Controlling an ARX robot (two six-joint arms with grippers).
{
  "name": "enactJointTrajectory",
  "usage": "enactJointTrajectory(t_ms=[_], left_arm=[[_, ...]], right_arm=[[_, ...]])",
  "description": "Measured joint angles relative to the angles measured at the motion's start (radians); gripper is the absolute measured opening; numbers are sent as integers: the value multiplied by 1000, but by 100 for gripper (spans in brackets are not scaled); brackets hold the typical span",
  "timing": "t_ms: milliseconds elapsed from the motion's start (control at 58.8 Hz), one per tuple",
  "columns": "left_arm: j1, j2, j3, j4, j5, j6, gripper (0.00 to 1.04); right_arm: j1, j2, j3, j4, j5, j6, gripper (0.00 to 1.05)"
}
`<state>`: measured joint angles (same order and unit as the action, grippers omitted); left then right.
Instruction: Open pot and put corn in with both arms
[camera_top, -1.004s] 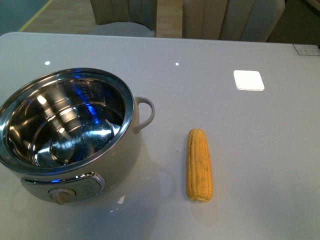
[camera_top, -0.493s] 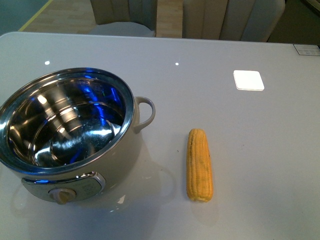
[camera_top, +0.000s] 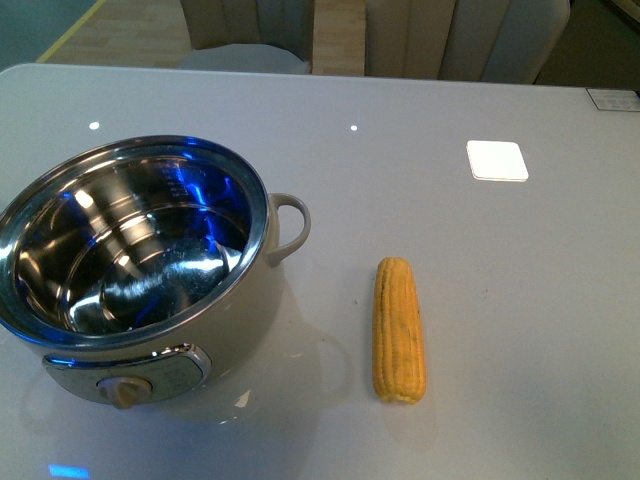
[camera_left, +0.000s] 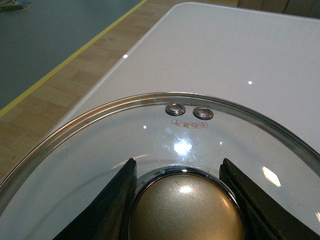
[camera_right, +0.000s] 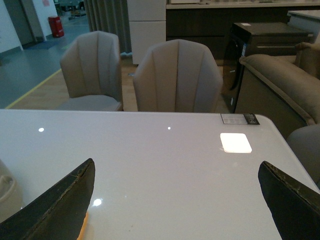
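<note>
Left gripper (camera_left: 177, 172) clamped the knob (camera_left: 187, 212) of the glass lid (camera_left: 150, 132) (near the table (camera_left: 240, 45) edge); a slip could drop it. Right gripper (camera_right: 176, 167), jaws apart, might roll the corn (camera_top: 398, 330).

On the table (camera_top: 450, 100), the corn (camera_top: 399, 330) lies apart at the pot's (camera_top: 250, 310) three o'clock, pointing toward twelve.

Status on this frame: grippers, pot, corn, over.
Left gripper shut on knob of lid, lid off pot. Right gripper open, empty. Corn on table beside open pot, untouched. Nothing between them.
</note>
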<state>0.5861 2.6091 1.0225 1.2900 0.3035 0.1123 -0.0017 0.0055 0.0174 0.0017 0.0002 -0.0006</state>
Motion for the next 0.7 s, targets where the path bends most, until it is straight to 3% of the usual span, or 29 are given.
enactJointTrajectory(t_ms=[697], left_arm=[[-26, 127, 53, 51, 0, 6, 43]], right_arm=[[0, 0, 0, 0, 0, 0, 96]])
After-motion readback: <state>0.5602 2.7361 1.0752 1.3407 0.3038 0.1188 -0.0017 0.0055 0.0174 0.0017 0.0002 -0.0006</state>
